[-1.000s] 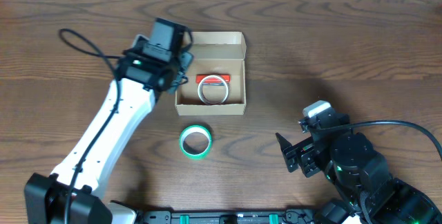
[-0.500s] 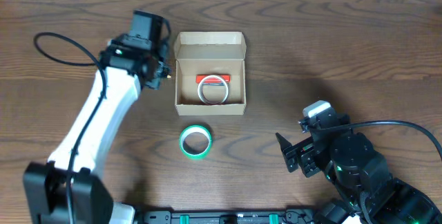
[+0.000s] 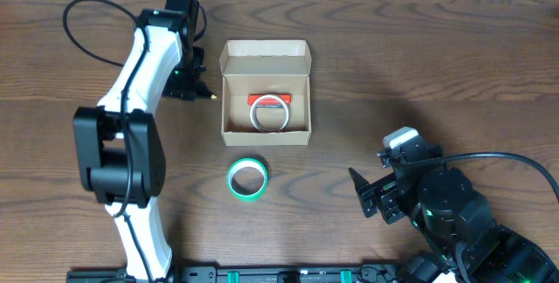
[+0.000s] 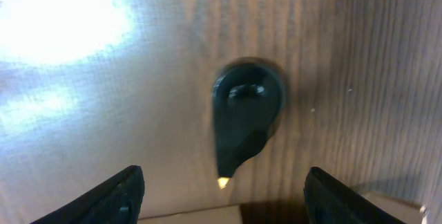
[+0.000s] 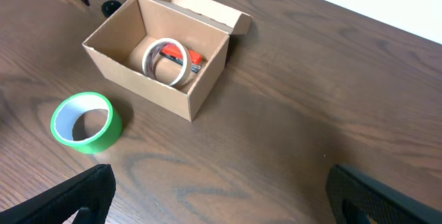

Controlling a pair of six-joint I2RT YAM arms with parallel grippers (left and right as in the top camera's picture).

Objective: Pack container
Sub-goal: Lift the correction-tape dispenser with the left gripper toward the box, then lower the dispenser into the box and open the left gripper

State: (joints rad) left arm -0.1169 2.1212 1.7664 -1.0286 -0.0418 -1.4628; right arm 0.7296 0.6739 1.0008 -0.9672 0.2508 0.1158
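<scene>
Container (image 3: pixel 265 135) open, one white roll (image 3: pixel 254 115) inside, one green roll (image 5: pixel 88 140) outside, left jaws and right jaws spread, empty.

Here's the table (image 3: pixel 419 56), brown wood grain, smooth with a soft sheen where the light glares, the container (image 3: pixel 265 138) in plain matt tan cardboard, the green tape roll (image 5: pixel 100 135) smooth and slightly glossy, and the left arm (image 3: pixel 144 56) shelled in smooth white plastic with black cable.
</scene>
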